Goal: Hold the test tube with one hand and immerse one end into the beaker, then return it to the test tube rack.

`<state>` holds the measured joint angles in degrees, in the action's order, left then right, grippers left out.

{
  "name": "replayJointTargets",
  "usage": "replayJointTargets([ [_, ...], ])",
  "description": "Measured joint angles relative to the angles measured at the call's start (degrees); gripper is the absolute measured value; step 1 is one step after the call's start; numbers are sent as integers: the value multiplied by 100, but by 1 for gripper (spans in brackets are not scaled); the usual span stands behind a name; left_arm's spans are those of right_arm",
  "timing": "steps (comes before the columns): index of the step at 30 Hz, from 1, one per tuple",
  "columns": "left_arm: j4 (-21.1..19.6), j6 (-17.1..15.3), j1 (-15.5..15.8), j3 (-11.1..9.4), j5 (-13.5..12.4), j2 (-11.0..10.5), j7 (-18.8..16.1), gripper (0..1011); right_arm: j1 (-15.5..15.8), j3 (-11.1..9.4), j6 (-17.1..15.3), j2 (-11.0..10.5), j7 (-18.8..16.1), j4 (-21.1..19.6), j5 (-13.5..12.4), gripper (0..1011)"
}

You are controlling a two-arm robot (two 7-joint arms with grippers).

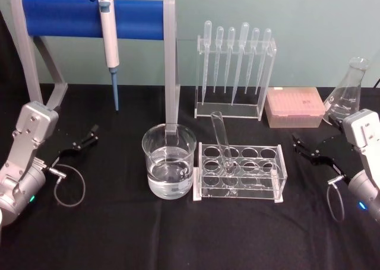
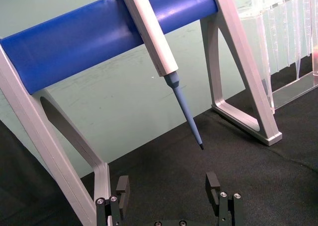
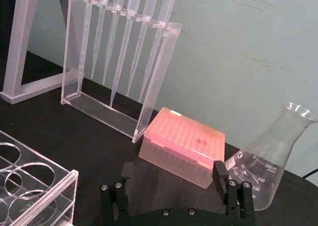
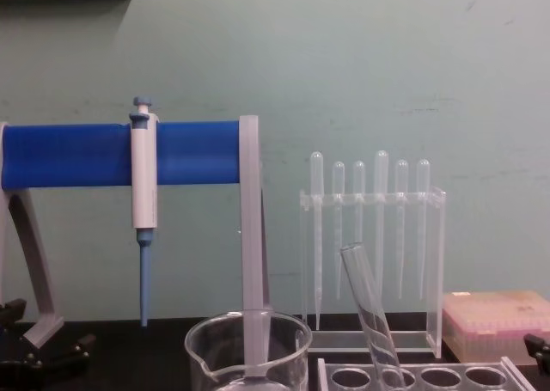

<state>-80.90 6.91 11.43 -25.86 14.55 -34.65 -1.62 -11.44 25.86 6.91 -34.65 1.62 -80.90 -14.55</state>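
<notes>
Tube (image 1: 222, 140) is seen standing in the rack (image 1: 280, 176), in the second hole from the left. It is tilted, open rim up and leaning left. Beaker (image 1: 153, 163), part filled with clear liquid, is set just beside the rack's left end on the black surface (image 1: 178, 234). Left end effector (image 1: 85, 139) is noted at the left, released, jaws spread, well apart from the beaker. Right end effector (image 1: 309, 150) is noted at the right, released likewise, near a flask (image 1: 347, 95).
</notes>
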Motion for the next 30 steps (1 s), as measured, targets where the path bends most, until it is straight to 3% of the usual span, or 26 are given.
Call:
replayJointTargets([
  [30, 0, 0, 0, 0, 0, 0, 0, 1000, 0, 0, 0, 0, 0, 0, 0, 1002],
])
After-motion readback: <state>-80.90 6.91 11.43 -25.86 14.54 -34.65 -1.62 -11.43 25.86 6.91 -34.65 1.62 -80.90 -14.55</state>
